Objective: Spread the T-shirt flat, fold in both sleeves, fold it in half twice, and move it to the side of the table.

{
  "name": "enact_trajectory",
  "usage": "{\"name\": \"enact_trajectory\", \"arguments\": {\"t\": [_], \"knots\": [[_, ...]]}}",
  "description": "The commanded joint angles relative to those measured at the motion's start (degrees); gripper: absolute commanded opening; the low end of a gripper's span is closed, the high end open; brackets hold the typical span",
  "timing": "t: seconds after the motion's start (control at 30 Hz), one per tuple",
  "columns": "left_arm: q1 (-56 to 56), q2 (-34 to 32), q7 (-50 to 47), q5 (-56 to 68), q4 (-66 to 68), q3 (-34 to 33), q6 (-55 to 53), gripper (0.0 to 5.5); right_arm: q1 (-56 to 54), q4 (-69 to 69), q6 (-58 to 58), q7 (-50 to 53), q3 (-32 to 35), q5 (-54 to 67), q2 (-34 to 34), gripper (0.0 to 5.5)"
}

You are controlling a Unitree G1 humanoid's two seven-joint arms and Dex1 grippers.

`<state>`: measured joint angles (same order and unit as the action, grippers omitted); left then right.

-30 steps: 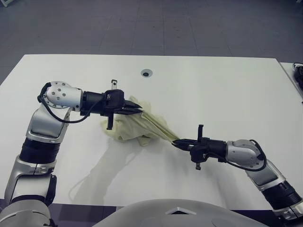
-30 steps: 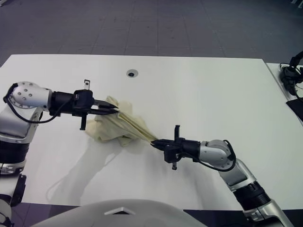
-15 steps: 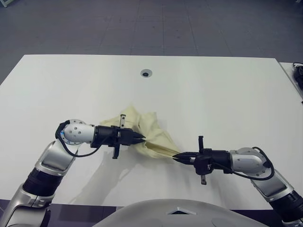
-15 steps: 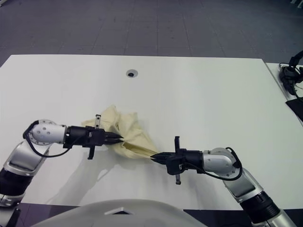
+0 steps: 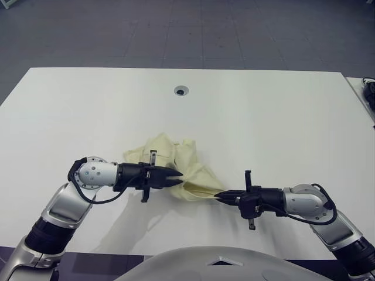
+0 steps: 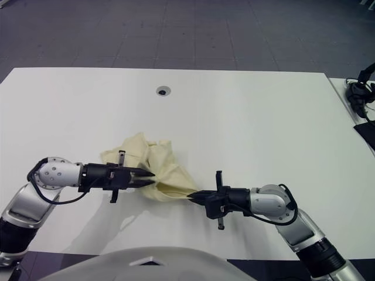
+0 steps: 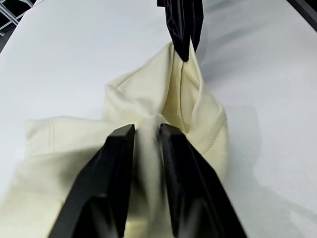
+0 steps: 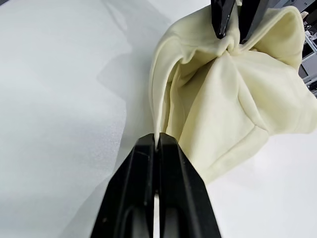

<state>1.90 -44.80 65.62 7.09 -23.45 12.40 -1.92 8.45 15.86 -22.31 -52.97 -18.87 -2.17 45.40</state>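
Left eye view gives me the layout: the cream T-shirt (image 5: 173, 161) lies crumpled on the white table (image 5: 275, 117), near the front edge, a little left of centre. The left gripper (image 5: 177, 176) meets its near left side and the right gripper (image 5: 221, 196) its near right corner. Left wrist view adds detail: cloth bunched between that gripper's fingers, clamped. Right wrist view shows its own fingers pressed together on a thin shirt edge.
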Motion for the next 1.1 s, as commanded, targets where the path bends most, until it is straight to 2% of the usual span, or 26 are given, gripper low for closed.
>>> {"name": "enact_trajectory", "arguments": {"t": [0.03, 0.17, 0.27, 0.33, 0.47, 1.0, 1.1], "knots": [[-0.2, -1.4, 0.0, 0.6, -0.5, -0.6, -0.3, 1.66, 0.2, -0.2, -0.2, 0.5, 0.5, -0.2, -0.1, 0.00], [-0.6, -1.6, 0.0, -0.1, -0.2, 0.4, 0.3, 2.32, 0.2, -0.2, -0.2, 0.7, 0.5, -0.3, -0.2, 0.00], [-0.4, -1.5, -0.2, -0.8, 0.3, 0.9, 0.8, 1.83, 0.0, -0.2, -0.3, 0.9, 0.5, -0.3, -0.2, 0.00], [0.4, -0.8, -0.8, -1.2, 0.7, 1.4, 1.1, 1.97, -0.2, -0.4, -0.3, 1.0, 0.5, -0.3, -0.3, 0.00], [1.5, -0.3, -1.0, -1.5, 0.7, 2.6, 1.0, 2.69, -0.5, -0.6, -0.5, 1.2, 0.5, -0.4, -0.4, 0.00], [1.1, -1.0, -1.7, -2.2, 1.8, 3.5, 2.6, 0.03, -0.6, -0.7, -0.7, 1.7, 0.6, -0.9, -0.7, 0.00], [1.0, -1.0, -1.9, -2.2, 1.9, 3.4, 2.7, 0.01, -0.4, -0.5, -0.8, 1.8, 0.5, -1.0, -0.7, 0.00]]}}
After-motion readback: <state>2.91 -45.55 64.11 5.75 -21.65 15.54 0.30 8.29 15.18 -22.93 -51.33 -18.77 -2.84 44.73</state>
